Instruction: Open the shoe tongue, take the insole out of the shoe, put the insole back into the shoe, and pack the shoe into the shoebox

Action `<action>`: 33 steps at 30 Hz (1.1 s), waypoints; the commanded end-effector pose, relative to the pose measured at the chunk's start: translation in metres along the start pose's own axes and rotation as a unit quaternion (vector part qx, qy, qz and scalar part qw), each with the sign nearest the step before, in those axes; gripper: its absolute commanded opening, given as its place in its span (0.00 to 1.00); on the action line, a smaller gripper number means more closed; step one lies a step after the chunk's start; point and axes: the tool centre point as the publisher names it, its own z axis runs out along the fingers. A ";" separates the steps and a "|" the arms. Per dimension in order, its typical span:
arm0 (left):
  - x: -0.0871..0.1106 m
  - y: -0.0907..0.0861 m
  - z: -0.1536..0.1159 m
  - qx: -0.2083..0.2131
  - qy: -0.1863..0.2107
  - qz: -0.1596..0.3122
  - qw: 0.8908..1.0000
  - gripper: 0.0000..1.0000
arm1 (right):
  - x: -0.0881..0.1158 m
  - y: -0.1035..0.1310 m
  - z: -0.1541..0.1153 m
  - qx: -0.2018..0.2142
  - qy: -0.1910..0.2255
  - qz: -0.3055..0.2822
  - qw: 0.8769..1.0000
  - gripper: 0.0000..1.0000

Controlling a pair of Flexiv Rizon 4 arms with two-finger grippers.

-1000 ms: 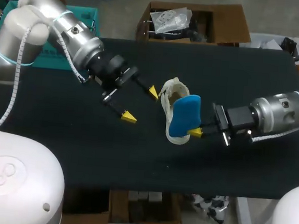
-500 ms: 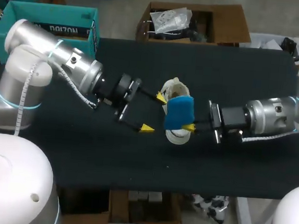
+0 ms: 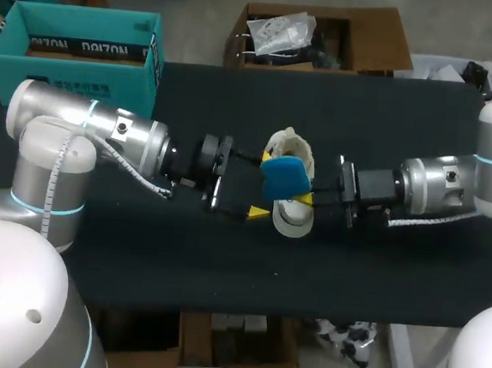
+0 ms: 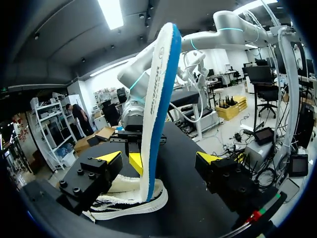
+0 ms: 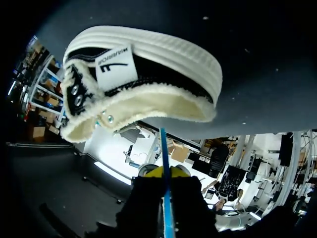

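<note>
Blue insole (image 3: 285, 177) clamped in your right pincer (image 3: 307, 200): be angling it toe-first into the shoe (image 3: 293, 222) your spread left pincer (image 4: 158, 161) is flanking.

A table (image 3: 376, 273) fills the middle of the head view — its top is matte black. One tiny pale speck (image 3: 275, 273) lies on it, near the front edge.

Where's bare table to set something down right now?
Free: the table strip along the near edge; the far strip behind the shoe. Crowded: centre, where left end effector, right end effector, insole and shoe bunch.
</note>
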 end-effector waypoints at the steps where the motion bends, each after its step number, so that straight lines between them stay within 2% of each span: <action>1: 0.002 0.000 0.001 0.001 -0.018 0.000 1.000 1.00 | -0.004 -0.006 -0.002 -0.012 0.005 0.000 1.000 0.00; 8: 0.002 0.000 0.001 0.001 -0.018 0.000 1.000 1.00 | -0.004 -0.003 -0.003 -0.012 0.007 -0.008 1.000 0.00; 15: -0.012 0.014 0.013 -0.004 -0.006 0.037 0.999 1.00 | 0.004 0.019 -0.014 -0.012 0.032 -0.037 0.999 0.00; 22: -0.029 0.028 0.020 -0.008 -0.015 0.046 0.999 1.00 | 0.013 0.024 -0.020 -0.008 0.038 -0.042 0.998 0.00; 23: -0.031 0.030 0.022 -0.006 -0.011 0.050 0.999 0.98 | 0.014 0.025 -0.020 -0.009 0.041 -0.043 0.998 0.00; 24: -0.034 0.032 0.023 -0.005 -0.013 0.051 0.999 0.87 | 0.015 0.025 -0.020 -0.012 0.043 -0.043 0.998 0.00; 28: -0.041 0.039 0.029 -0.008 -0.006 0.060 0.998 0.93 | 0.022 0.033 -0.020 -0.008 0.048 -0.046 0.998 0.00; 31: -0.044 0.043 0.031 -0.008 -0.004 0.068 0.998 0.85 | 0.025 0.037 -0.017 -0.002 0.051 -0.044 0.998 0.00; 33: -0.045 0.045 0.031 -0.009 -0.002 0.068 0.998 0.69 | 0.026 0.040 -0.017 0.000 0.053 -0.043 0.998 0.00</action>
